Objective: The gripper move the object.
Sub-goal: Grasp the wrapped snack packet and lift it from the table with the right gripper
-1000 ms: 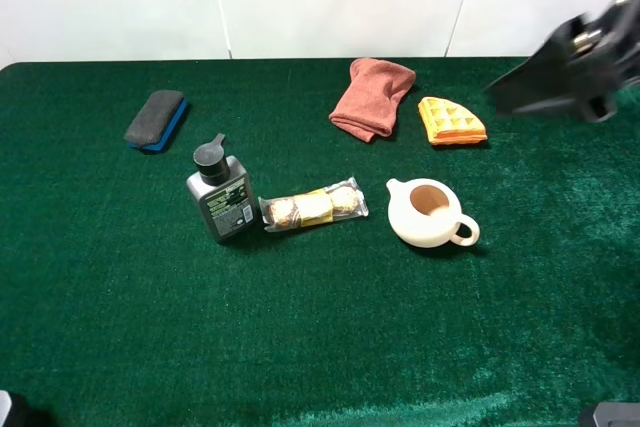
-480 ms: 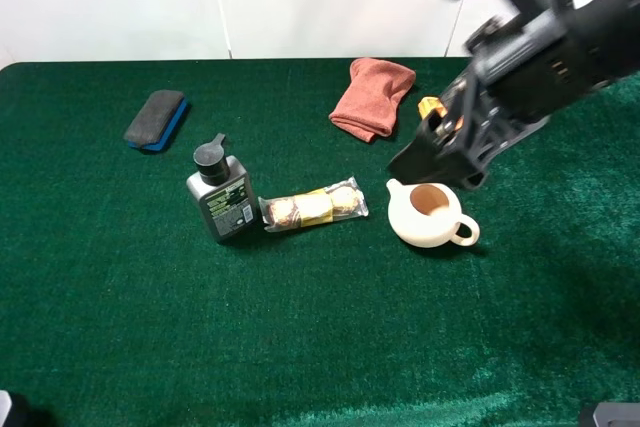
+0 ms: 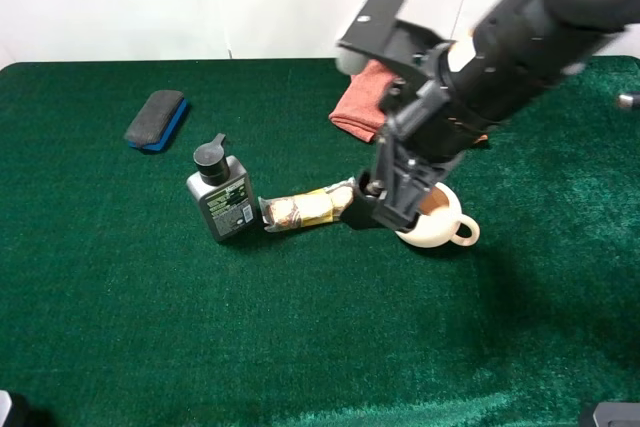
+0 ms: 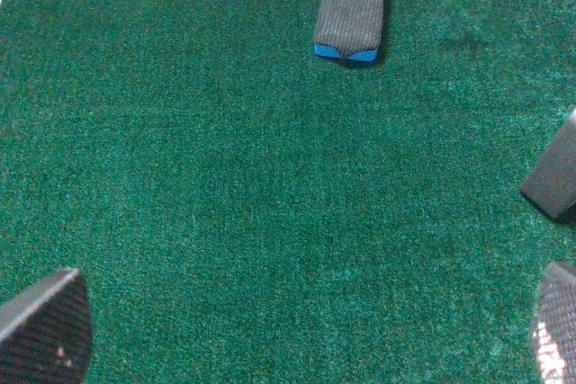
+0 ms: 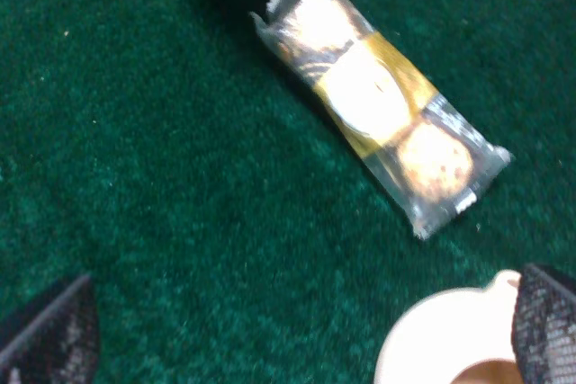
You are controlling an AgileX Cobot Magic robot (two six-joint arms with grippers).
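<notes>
**Holdings on the green table, with my right gripper at the packet**

1. Right gripper. Fingers spread wide and holding nothing. In my wrist view one fingertip hangs over bare cloth and the other sits at the pot's rim. I cannot tell whether it touches the pot. From the high camera, my arm reaches across from the right and comes down between packet and pot.

2. Packet. Clear wrapper with crimped ends, holding round snacks in a row, the middle one cream-yellow. It lies flat on the table, ahead of my spread fingers and not between them. One end is just beside the bottle and the other is near the pot. In the high view that second end is hidden behind my gripper.

3. Bottle. Dark, upright, with a black cap, to the left of the packet.

4. Pot. Cream, with a handle, open at the top and brown inside. It is partly covered by my arm in the high view.

5. Cloth. Reddish and crumpled, at the far side of the table behind my arm.

6. Eraser. Grey top over a blue base, far left and well apart from everything else.

7. Left gripper. Fingers spread wide over bare green cloth, holding nothing. The eraser lies well ahead of it.
</notes>
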